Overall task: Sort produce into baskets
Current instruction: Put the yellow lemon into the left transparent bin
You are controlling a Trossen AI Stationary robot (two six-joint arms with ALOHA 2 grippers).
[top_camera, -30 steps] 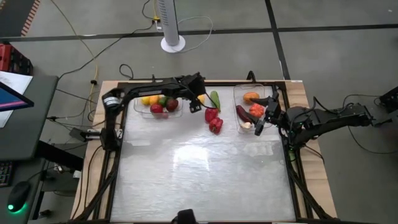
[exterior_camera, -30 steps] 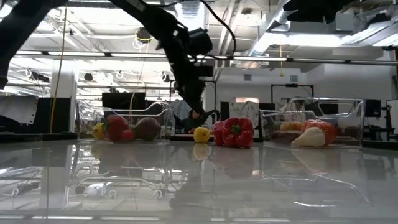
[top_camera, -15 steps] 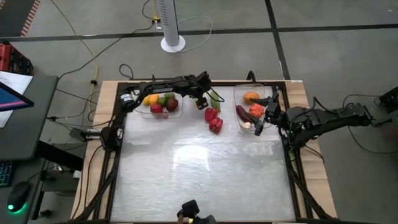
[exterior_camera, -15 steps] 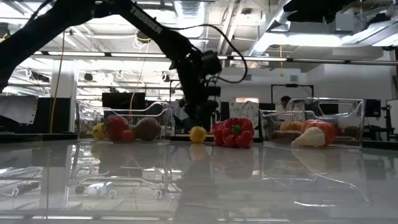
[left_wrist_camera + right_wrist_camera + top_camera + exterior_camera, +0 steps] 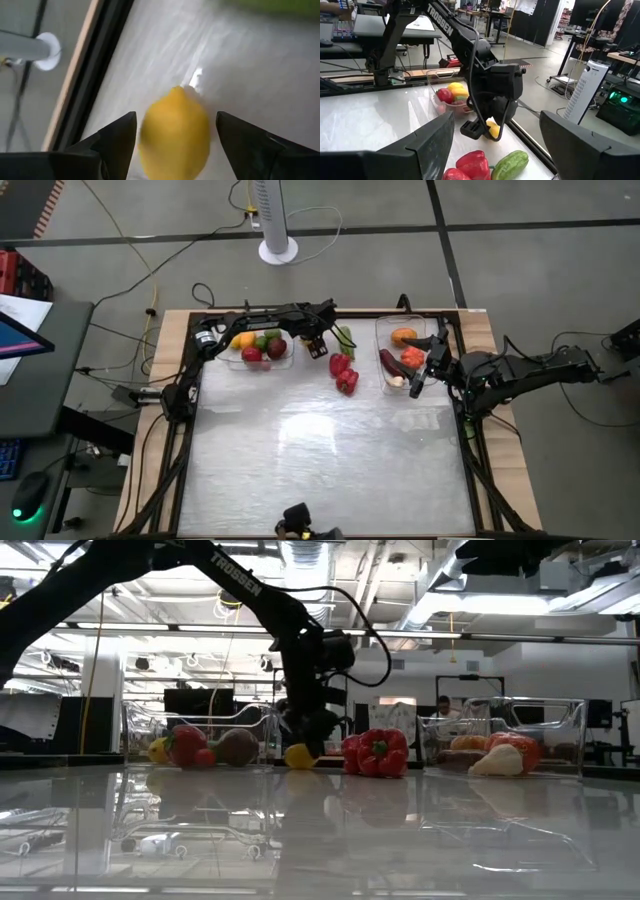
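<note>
Starting on the left of the worktop (image 5: 320,470): the left basket (image 5: 254,350) sits near the far edge with a yellow piece, a green one and a couple of red and dark round ones piled in it. In the low view you can see them through its clear wall.

Just right of that basket, the left pincer (image 5: 314,340) is down at the lemon (image 5: 174,131). Its wrist view shows the two fingers (image 5: 116,137) standing apart, one on either side of the lemon with a sliver of gap on both sides, so it's straddling it, not clamped. In the low view the lemon (image 5: 299,755) is right at the tabletop under the pincer (image 5: 305,735).

Next over, a green cucumber (image 5: 346,338) lies close beside that pincer, and two red peppers (image 5: 343,373) sit touching each other a bit nearer the middle.

Further right, the right basket (image 5: 385,330) holds an orange piece, a dark purple eggplant, something red-orange and a pale one.

The right pincer (image 5: 424,370) hangs at that basket's right side, fingers spread apart, gripping nothing.
</note>
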